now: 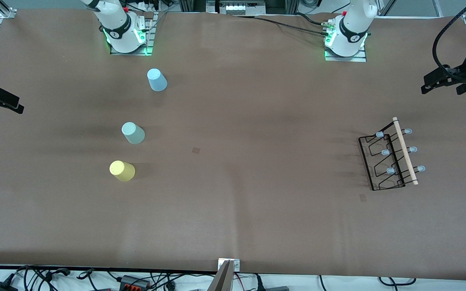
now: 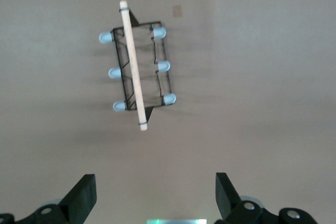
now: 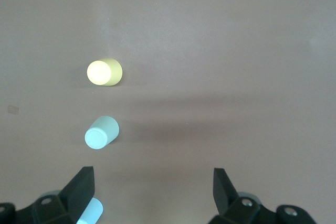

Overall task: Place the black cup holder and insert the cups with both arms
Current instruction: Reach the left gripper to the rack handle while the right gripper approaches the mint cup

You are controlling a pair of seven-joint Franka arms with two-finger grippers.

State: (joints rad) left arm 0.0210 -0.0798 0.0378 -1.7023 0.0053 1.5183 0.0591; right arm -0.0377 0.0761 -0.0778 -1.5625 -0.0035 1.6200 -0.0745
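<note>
The black cup holder [image 1: 392, 155] stands on the brown table toward the left arm's end, its wooden rod on top and blue-capped pegs out to both sides; it also shows in the left wrist view [image 2: 139, 66]. Three cups stand mouth down toward the right arm's end: light blue [image 1: 157, 80], mint green [image 1: 133, 133] and yellow [image 1: 122, 170]. The right wrist view shows the yellow cup [image 3: 104, 72], the mint cup [image 3: 101, 132] and part of the light blue cup [image 3: 89, 212]. My left gripper [image 1: 433, 81] [image 2: 156, 192] hangs open and empty above the table edge. My right gripper [image 1: 12, 105] [image 3: 155, 190] is open and empty.
Two small square marks lie on the table cover, one near the middle [image 1: 196, 150] and one by the holder [image 1: 363, 197]. Cables and a camera mount [image 1: 228, 273] run along the edge nearest the front camera. The arm bases [image 1: 126, 34] [image 1: 346, 38] stand at the back edge.
</note>
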